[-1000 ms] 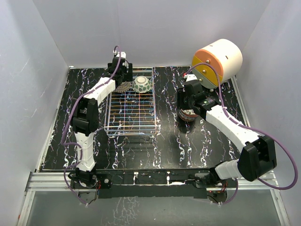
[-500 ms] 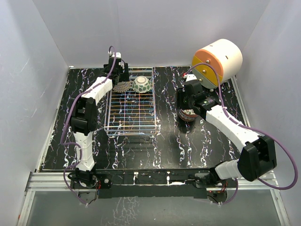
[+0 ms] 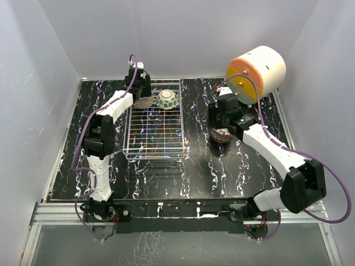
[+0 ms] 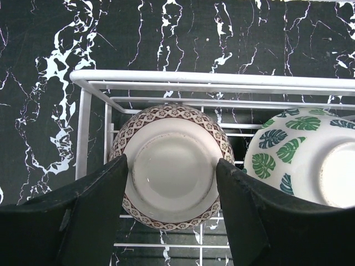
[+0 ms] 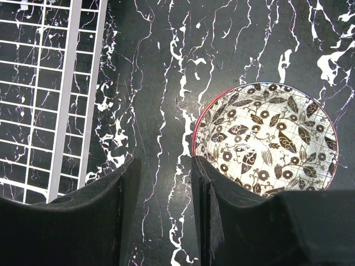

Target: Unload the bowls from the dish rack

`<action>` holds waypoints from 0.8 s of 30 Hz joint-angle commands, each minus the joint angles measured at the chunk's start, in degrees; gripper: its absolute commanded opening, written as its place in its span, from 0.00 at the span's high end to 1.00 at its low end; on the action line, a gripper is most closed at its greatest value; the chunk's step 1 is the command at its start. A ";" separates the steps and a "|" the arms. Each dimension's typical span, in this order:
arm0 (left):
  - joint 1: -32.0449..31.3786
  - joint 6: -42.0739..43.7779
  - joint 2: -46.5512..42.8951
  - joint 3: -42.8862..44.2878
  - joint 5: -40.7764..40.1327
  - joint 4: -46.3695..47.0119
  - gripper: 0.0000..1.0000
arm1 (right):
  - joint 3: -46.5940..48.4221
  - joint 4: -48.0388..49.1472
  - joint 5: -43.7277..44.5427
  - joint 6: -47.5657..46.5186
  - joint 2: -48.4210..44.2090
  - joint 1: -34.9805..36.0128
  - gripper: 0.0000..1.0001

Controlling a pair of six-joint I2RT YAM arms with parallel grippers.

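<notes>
Between the L gripper's [image 4: 172,163] jaws: upturned brown-rimmed bowl [image 4: 172,130], foot ring up, sitting in a corner of the wire rack [image 4: 211,77]. Black fingers [image 4: 94,210] close against both sides of it; can't tell whether clenched on it or only touching. Just right of those jaws, also in the rack & upturned: leaf-print bowl [image 4: 288,149], close beside the 1st, contact betw. the two unclear. Beyond the fingertips: rack's rim wires, then black marbled table [image 4: 166,33].

At the R gripper [image 5: 165,166]: jaws released, standing apart, only tabletop betw. them. Right of those jaws, its near rim hidden under the right-hand finger [image 5: 208,216]: flower-print bowl [image 5: 272,138], red-edged, upright on the table, outside the rack. Left of them: rack's side wires. Seen from overhead, past the R gripper: white & orange drum [image 3: 258,69] toward the table's back corner.
</notes>
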 commanded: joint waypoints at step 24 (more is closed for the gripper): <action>-0.02 -0.05 0.80 2.55 2.03 -3.63 0.60 | -0.81 3.23 0.56 -0.16 -1.76 -0.21 0.56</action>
